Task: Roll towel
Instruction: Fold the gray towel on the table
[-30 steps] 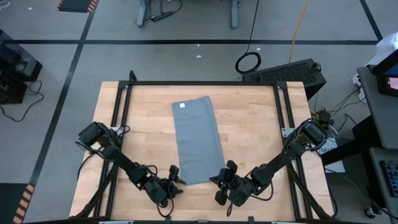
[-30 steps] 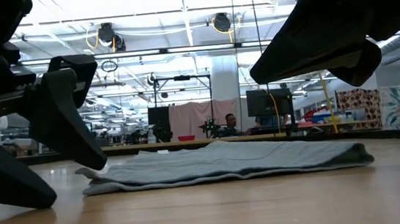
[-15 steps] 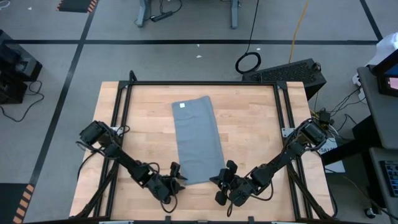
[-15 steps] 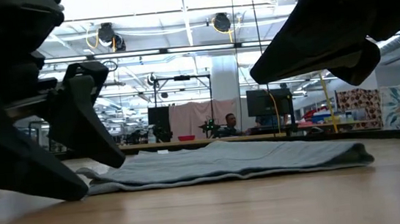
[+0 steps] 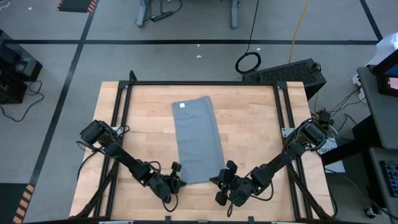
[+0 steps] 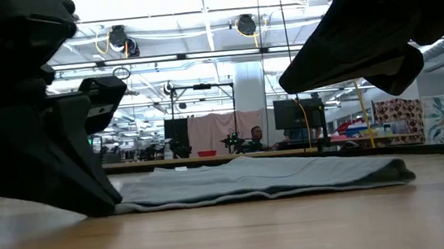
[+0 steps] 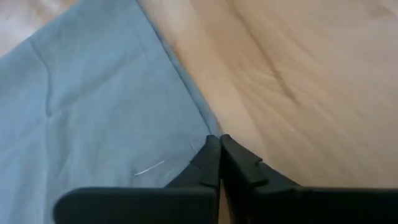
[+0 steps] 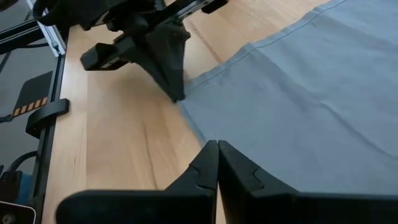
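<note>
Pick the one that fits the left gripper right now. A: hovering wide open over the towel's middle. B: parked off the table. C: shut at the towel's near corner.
C: the left gripper has its fingertips pressed together at the near corner of the towel, low at the tabletop.

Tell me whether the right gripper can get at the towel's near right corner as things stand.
Probably yes. The right gripper, shut, sits right beside the towel at that corner, with only bare table around it. The left gripper is closed at the opposite near corner, out of its way.
</note>
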Available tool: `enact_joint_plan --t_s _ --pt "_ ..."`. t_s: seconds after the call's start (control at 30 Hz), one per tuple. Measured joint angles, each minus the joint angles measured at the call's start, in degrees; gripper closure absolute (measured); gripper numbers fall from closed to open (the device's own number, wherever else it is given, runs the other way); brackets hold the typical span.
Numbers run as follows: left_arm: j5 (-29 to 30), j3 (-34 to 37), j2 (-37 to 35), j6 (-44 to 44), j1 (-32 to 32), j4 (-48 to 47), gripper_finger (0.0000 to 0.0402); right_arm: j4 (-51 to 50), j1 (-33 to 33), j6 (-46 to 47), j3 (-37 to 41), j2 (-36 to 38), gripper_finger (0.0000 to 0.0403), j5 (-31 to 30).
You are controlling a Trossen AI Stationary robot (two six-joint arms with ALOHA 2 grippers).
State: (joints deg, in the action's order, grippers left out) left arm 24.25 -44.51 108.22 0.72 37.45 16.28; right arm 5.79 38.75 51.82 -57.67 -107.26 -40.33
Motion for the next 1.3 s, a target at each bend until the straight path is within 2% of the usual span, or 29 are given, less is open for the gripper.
enact_joint_plan --t_s 0.3,0.43,0.6,0.67,0.87,1.0,1.13,1.3 --pt "-2.22 0.26 -0.5 -0.17 -1.65 4.5 0.0398 0.19 3.06 -0.31 0.0 -0.21 0.0403 -0.16" --pt "-3.03 -1.44 -1.65 -0.11 -2.09 4.62 0.0398 4.76 4.28 -4.97 0.0 -2.81 0.0399 -0.3" --pt "-8.45 -4.0 -1.87 0.48 -4.11 0.55 0.0398 14.41 3.47 -10.82 -0.05 -7.36 0.0362 -1.03" --pt "-9.62 -4.85 -1.87 0.53 -4.67 -0.71 0.0398 14.57 3.01 -12.91 -1.5 -8.77 0.0339 -1.72" --pt "-16.2 -6.98 -1.89 2.87 -7.88 -1.0 0.0398 6.96 0.69 -24.77 -11.02 -13.48 0.0262 -3.09" --pt "-19.56 -7.15 -1.89 5.05 -9.94 -1.68 0.0398 -4.9 -0.54 -26.95 -18.49 -16.97 0.0225 -4.22" --pt "-21.03 -7.15 -1.89 6.38 -10.78 -2.48 0.0398 -15.13 -0.67 -25.41 -23.8 -19.49 0.0215 -6.16" --pt "-21.22 -7.15 -1.89 6.03 -10.84 -2.05 0.0398 -16.9 -0.87 -26.0 -24.98 -21.34 0.0233 -6.71"
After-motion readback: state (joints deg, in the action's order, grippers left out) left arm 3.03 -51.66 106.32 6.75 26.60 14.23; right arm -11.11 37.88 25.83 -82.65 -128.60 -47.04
